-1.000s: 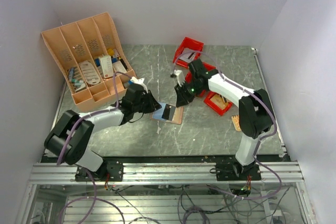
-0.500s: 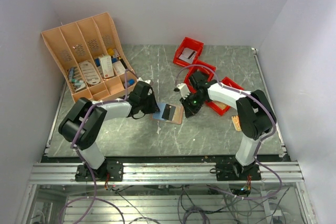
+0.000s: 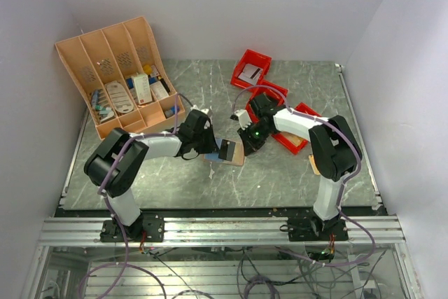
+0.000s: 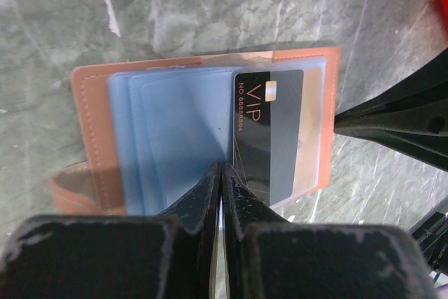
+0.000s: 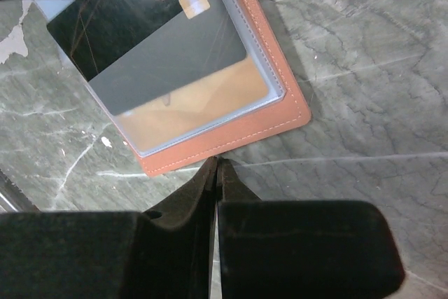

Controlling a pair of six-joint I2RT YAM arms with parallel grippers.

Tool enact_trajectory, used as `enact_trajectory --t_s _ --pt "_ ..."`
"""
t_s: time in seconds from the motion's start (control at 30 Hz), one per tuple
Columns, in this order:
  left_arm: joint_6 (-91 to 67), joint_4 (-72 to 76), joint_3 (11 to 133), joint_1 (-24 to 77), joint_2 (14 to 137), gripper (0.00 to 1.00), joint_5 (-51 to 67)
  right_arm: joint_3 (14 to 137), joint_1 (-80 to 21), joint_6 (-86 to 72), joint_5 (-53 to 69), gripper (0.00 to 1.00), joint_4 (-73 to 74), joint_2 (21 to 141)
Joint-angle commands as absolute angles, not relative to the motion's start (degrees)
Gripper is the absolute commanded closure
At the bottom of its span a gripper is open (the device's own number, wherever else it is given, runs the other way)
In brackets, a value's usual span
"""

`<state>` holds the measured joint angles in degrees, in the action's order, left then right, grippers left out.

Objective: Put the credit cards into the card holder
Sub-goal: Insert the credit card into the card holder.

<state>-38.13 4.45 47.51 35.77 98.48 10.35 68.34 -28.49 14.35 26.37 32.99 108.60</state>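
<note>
My left claw [image 4: 222,167], shut perhaps on a clear sleeve [image 4: 175,124], and shut right claw [image 5: 216,163] flank the card holder [image 4: 87,103]; the VIP card [image 4: 269,127] likely needs pushing fully in.

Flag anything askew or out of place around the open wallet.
The black VIP card sits only partway inside the clear sleeve of the open card holder. Its chip end sticks out past the sleeve's edge.

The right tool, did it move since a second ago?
Yes. The right tool moved away from the back red bin, downward in the view, reaching the card holder's edge.
</note>
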Motion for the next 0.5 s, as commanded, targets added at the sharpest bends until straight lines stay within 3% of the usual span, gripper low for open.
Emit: enact_trajectory --t_s 0.0,0.47 --pt "-38.8 4.1 50.0 38.1 100.2 0.88 12.1 69.5 -28.5 13.6 27.3 0.98 31.8 110.6" --pt "-38.3 -0.9 55.3 42.0 102.2 0.87 8.2 69.6 -28.6 12.9 29.4 0.98 31.6 111.0"
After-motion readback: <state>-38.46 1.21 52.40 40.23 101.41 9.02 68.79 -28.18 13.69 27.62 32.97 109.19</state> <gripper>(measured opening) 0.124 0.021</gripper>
